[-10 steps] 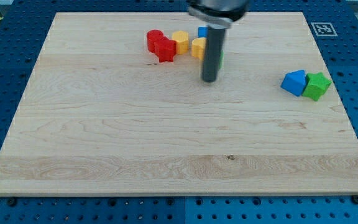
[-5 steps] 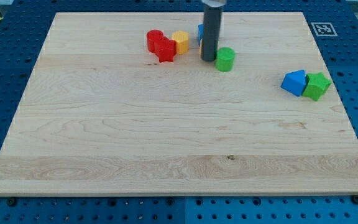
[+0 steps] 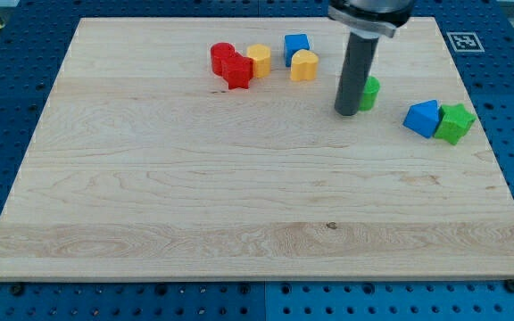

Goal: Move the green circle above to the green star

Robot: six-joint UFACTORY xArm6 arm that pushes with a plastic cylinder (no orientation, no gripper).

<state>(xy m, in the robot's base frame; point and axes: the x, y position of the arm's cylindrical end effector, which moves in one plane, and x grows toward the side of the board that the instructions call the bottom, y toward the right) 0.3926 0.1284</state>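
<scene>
A: Where's my tip (image 3: 347,112)?
B: At the end of the straight dark rod, down on the light wooden board (image 3: 194,205), right of centre toward the view's top. No gripper on this rig, so no jaw state to give.

A: Green circle?
B: The small green round block (image 3: 369,92) sits just behind the rod, on its right side, partly hidden. Can't tell if they touch.

A: Green star?
B: The green star-shaped block (image 3: 456,122) is near the board's right edge, touching the blue triangular block (image 3: 422,118) on its left. Circle is left of that pair, apart from it, a bit higher in view.

A: Rest?
B: Cluster at the view's top: 2 red blocks (image 3: 229,64) touching, a yellow block (image 3: 259,60) against them, then a blue cube (image 3: 296,45) and a second yellow block (image 3: 303,66). Blue pegboard table (image 3: 7,107) surrounds the board.
</scene>
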